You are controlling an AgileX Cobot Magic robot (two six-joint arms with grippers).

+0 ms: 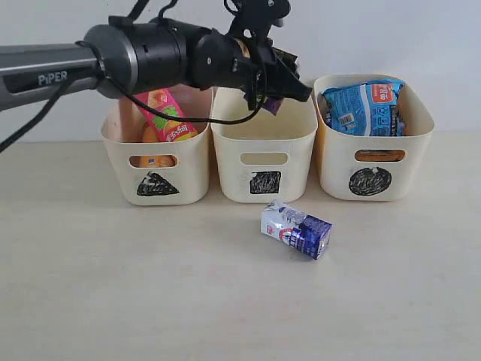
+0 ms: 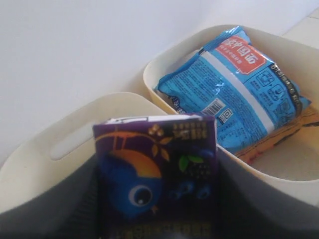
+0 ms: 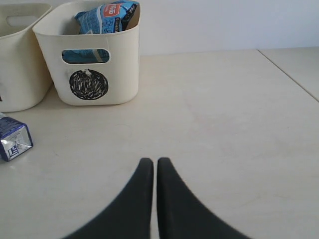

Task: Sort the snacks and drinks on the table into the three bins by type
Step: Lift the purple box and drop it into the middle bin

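Observation:
My left gripper is shut on the dark purple drink carton and holds it above the middle bin, the one marked with a square. The white-and-blue drink carton lies on its side on the table in front of that bin, and shows as well in the right wrist view. The triangle bin on the left holds the pink-and-green chip tube. The circle bin holds the blue noodle packet over an orange-brown packet. My right gripper is shut and empty, well above bare table.
The three bins stand in a row against a white wall. A seam in the tabletop runs off to one side of the right gripper. The left arm reaches across above the triangle bin.

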